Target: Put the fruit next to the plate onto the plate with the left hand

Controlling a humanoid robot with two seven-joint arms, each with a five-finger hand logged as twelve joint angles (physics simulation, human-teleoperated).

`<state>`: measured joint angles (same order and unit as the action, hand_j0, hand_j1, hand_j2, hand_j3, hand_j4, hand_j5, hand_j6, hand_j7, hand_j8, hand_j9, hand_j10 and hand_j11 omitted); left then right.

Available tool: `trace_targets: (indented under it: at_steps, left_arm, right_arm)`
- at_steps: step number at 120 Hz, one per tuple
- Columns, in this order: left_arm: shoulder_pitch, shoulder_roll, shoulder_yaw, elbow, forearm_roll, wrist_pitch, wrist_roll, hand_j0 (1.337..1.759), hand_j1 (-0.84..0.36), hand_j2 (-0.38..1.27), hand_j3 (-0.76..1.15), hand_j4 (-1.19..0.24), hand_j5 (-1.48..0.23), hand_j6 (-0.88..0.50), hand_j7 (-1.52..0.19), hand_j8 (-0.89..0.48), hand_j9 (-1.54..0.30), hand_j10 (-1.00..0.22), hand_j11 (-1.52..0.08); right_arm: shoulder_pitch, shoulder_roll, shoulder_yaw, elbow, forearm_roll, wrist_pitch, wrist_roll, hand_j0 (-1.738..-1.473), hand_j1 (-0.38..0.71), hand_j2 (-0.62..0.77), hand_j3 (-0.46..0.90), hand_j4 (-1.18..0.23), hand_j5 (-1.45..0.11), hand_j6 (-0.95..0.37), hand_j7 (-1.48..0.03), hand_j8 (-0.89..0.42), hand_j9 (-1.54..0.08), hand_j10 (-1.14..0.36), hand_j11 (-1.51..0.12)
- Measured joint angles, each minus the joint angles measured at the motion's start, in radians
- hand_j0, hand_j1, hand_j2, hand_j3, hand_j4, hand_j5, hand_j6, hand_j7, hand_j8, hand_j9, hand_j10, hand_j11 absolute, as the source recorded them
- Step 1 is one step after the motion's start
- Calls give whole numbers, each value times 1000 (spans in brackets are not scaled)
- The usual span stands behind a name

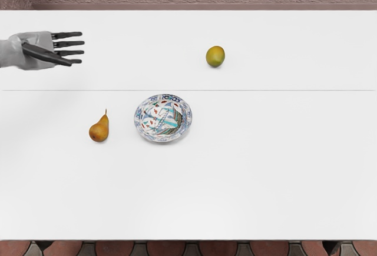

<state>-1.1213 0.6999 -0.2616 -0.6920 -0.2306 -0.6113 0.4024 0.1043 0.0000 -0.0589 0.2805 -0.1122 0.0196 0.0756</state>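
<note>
The task is not yet begun: the left robot hand (pixel 50 47) hovers empty with fingers (pixel 69 43) stretched out, and the pear (pixel 99 130) lies on the bench (pixel 265 168) well apart from it, toward the near side and a little to its right, just beside the plate (pixel 139 117).

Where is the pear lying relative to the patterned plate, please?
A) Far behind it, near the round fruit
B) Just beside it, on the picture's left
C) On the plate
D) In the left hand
B: the pear lies close beside the plate, on its picture-left side and not on it. The round fruit sits far back, and the left hand is open and holds nothing.
</note>
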Motion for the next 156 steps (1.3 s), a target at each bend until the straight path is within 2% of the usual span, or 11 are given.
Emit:
trace_targets:
  at_steps: [26,57,81,86,92,99,108,116,125,138,156]
  left_arm:
    - [0,-5,10,-10,27,0,5,1658,349,0,0,1,0,2,0,2,0,2,0]
    - [-6,-16,10,-11,127,0,6,1658,348,0,0,0,0,1,0,1,0,1,-1]
    - [-26,2,14,-32,183,0,-4,1658,339,1,0,-8,-11,-7,-11,-7,-11,-7,-11]
    - [-42,27,16,-74,211,0,-5,1658,338,2,0,-9,-12,-8,-12,-8,-12,-8,-12]
    - [-41,79,21,-159,244,0,-17,1658,337,2,0,-10,-13,-10,-13,-9,-13,-9,-13]
    - [-73,135,56,-260,265,13,-58,1658,336,2,0,-11,-14,-11,-14,-11,-14,-11,-14]
    - [-132,148,125,-333,274,66,-100,1658,335,2,0,-12,-16,-12,-16,-12,-16,-12,-16]
    - [-212,140,228,-395,262,181,-132,1658,335,2,0,-12,-16,-12,-16,-12,-16,-12,-16]
    - [-216,146,298,-477,252,342,-153,1658,336,2,0,-12,-15,-12,-15,-12,-15,-12,-15]
    - [-218,185,340,-582,242,572,-167,1658,337,2,0,-11,-13,-11,-13,-11,-13,-11,-13]
    - [-225,205,360,-664,204,751,-170,1658,338,2,0,-9,-12,-10,-12,-10,-12,-10,-12]
  right_arm:
    - [-4,0,1,-5,0,0,1,-1658,-331,-3,0,-15,-20,-15,-20,-15,-20,-15,-20]
    - [-6,0,2,-9,0,-1,1,-1658,-331,-3,0,-15,-19,-15,-19,-15,-19,-15,-19]
    - [-6,0,2,-9,0,-2,1,-1658,-331,-3,0,-15,-19,-15,-19,-15,-19,-15,-19]
    - [-6,0,2,-9,0,-2,1,-1658,-331,-3,0,-15,-19,-15,-20,-15,-19,-15,-19]
    - [-6,0,2,-9,0,-2,1,-1658,-331,-3,0,-15,-19,-15,-20,-15,-19,-15,-19]
    - [-6,0,2,-9,0,-2,1,-1658,-331,-3,0,-15,-19,-15,-20,-15,-19,-15,-20]
    - [-6,0,2,-9,0,-2,1,-1658,-331,-3,0,-15,-19,-15,-20,-15,-20,-15,-20]
    - [-6,0,2,-9,0,-2,1,-1658,-331,-3,0,-15,-19,-15,-20,-15,-20,-15,-20]
    - [-6,0,2,-9,0,-2,1,-1658,-331,-3,0,-15,-19,-15,-20,-15,-20,-15,-20]
    - [-6,0,2,-9,0,-2,1,-1658,-331,-3,0,-15,-20,-15,-20,-15,-20,-15,-20]
    - [-6,0,2,-9,0,-2,1,-1658,-331,-3,0,-15,-20,-15,-20,-15,-20,-15,-20]
